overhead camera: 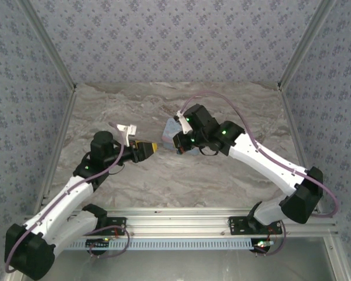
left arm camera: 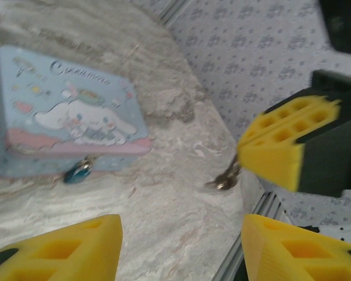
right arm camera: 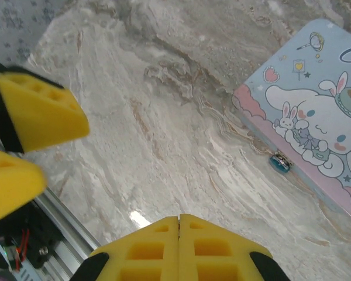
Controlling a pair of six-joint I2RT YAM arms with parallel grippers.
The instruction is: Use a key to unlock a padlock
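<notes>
Tiny blue padlock (right arm camera: pixel 279 163) (glossy, silvery part) against pink front edge of rectangular tin (right arm camera: pixel 316 117) on marbled counter (right arm camera: pixel 164 117). Silvery key (left arm camera: pixel 224 178) clenched in right end effector (right arm camera: pixel 179 225); left end effector (left arm camera: pixel 181 234) released.

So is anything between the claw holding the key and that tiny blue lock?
Nothing visible. Only bare table lies between the right gripper, holding the key, and the padlock at the edge of the tin; the left gripper sits aside.
</notes>
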